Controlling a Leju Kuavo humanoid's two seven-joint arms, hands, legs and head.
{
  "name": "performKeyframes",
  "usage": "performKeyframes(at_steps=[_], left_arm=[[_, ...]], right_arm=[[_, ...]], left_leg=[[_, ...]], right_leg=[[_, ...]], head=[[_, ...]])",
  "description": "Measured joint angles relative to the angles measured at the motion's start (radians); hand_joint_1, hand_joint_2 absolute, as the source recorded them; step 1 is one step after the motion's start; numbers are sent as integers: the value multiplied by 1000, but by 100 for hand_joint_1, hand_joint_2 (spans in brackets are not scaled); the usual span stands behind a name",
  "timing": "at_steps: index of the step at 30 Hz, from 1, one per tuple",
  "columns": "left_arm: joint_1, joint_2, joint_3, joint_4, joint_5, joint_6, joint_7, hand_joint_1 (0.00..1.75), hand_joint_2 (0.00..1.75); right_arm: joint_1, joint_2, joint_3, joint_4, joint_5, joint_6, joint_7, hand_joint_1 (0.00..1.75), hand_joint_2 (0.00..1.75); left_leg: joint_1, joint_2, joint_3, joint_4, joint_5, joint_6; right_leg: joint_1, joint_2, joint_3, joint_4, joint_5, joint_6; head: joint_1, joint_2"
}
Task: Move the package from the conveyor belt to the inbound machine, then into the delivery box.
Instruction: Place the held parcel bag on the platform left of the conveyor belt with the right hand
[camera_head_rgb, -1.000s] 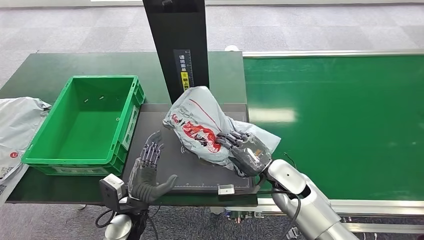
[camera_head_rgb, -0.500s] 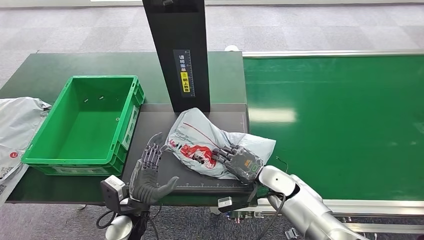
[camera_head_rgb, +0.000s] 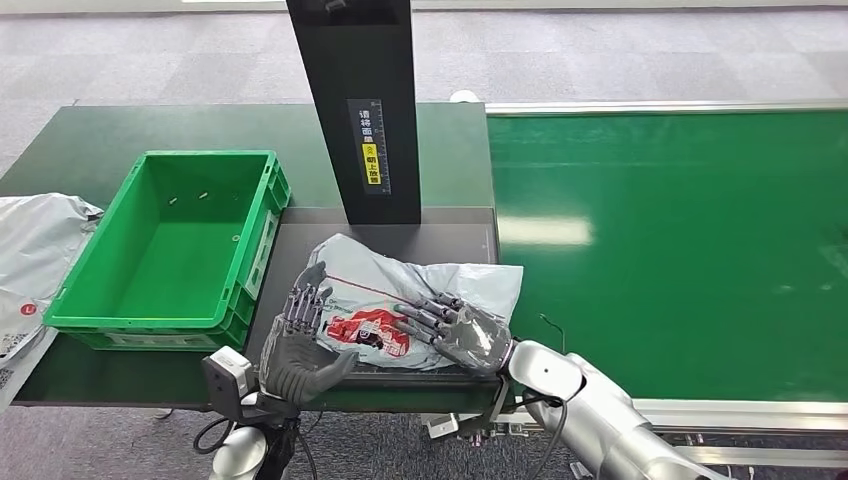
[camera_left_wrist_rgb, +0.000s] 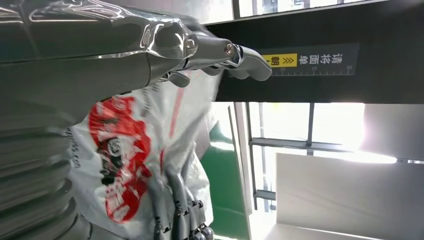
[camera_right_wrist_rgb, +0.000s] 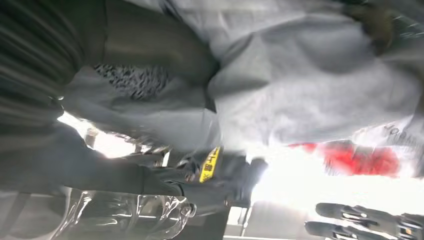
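Observation:
The package (camera_head_rgb: 440, 278), a grey plastic mailer with a red print, lies flat on the black platform (camera_head_rgb: 300, 245) of the inbound machine, in front of its black column (camera_head_rgb: 365, 110). My right hand (camera_head_rgb: 450, 330) rests palm-down on the package's near right part, fingers spread and straight. My left hand (camera_head_rgb: 295, 345) stands upright with its fingers apart at the package's near left edge; I cannot tell whether it touches. The left wrist view has the package (camera_left_wrist_rgb: 120, 165) close beside my left hand (camera_left_wrist_rgb: 100, 55). The right wrist view is close on the grey package (camera_right_wrist_rgb: 300, 85).
An empty green crate (camera_head_rgb: 205, 157) stands left of the platform on the dark green table. Another grey bag (camera_head_rgb: 35, 240) lies at the far left edge. The green conveyor belt (camera_head_rgb: 680, 250) runs along the right.
My right hand has lowered the package from tilted up against the column to flat on the platform, and its fingers have spread out. The left hand has barely moved.

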Motion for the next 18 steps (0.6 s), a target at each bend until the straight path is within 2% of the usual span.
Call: performKeyframes(at_steps=[5, 9, 14, 18], left_arm=[[-1, 5, 0, 7, 6, 4, -6, 0, 175], [0, 5, 0, 7, 6, 5, -6, 0, 175], [-1, 6, 0, 9, 6, 6, -6, 0, 175], [-2, 6, -1, 15, 6, 8, -6, 0, 175]], right_arm=[[-12, 12, 5, 29, 8, 2, 38, 0, 175], [-17, 16, 6, 48, 18, -39, 66, 0, 0], [-16, 16, -17, 41, 70, -56, 96, 0, 0], [9, 16, -106, -29, 81, -57, 47, 0, 0]], left_leg=[[0, 0, 0, 0, 0, 0], [0, 0, 0, 0, 0, 0], [0, 0, 0, 0, 0, 0], [0, 0, 0, 0, 0, 0]], right_leg=[[0, 0, 0, 0, 0, 0], [0, 0, 0, 0, 0, 0], [0, 0, 0, 0, 0, 0], [0, 0, 0, 0, 0, 0]], head=[[0, 0], [0, 0], [0, 0], [0, 0]])
